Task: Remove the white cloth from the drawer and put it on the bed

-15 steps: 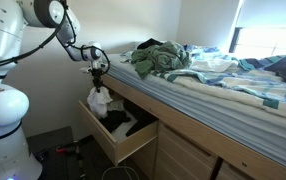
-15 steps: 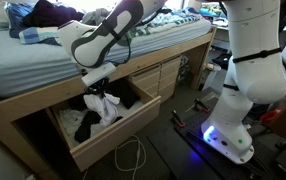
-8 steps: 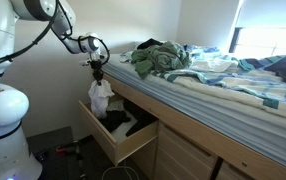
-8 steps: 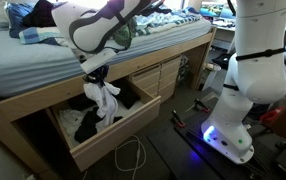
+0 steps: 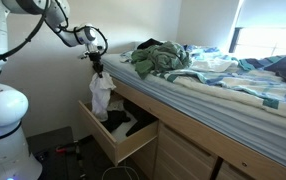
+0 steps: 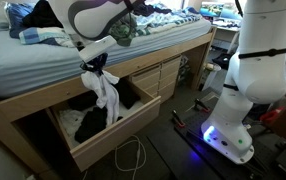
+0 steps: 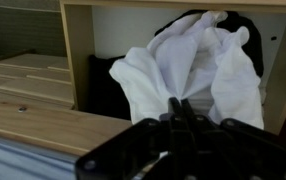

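Crumpled white cloth (image 5: pixel 101 95), pinched by the black fingers (image 5: pixel 96 69) and hanging beneath them: lifted higher than a second ago, its lower end still in the open wooden drawer (image 5: pixel 118 142); placement on the striped-sheeted bed (image 5: pixel 233 92) pending.

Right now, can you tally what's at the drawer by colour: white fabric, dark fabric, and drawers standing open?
white cloth, hanging from the jaws above the drawer: 1
dark clothing heaps, lying in the drawer: at least 2
open drawer: 1
Total: at least 4
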`<state>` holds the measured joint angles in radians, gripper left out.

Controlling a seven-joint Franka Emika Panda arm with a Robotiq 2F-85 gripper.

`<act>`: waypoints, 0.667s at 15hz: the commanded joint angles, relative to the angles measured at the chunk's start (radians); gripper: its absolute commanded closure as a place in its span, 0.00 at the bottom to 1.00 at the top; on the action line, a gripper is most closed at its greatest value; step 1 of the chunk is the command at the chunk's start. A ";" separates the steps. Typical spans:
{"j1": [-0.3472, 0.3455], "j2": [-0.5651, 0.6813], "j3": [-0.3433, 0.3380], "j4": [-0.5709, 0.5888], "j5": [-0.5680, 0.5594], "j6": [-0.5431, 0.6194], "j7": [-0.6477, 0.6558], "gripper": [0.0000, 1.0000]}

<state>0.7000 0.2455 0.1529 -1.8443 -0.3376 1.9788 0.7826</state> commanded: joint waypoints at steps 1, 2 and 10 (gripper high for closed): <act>-0.030 -0.047 0.044 -0.021 -0.040 -0.017 0.027 0.99; -0.038 -0.012 0.051 0.007 -0.024 -0.009 0.013 0.99; -0.052 -0.002 0.066 0.007 -0.024 -0.008 0.012 0.99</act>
<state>0.6762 0.2390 0.1873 -1.8440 -0.3536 1.9771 0.7906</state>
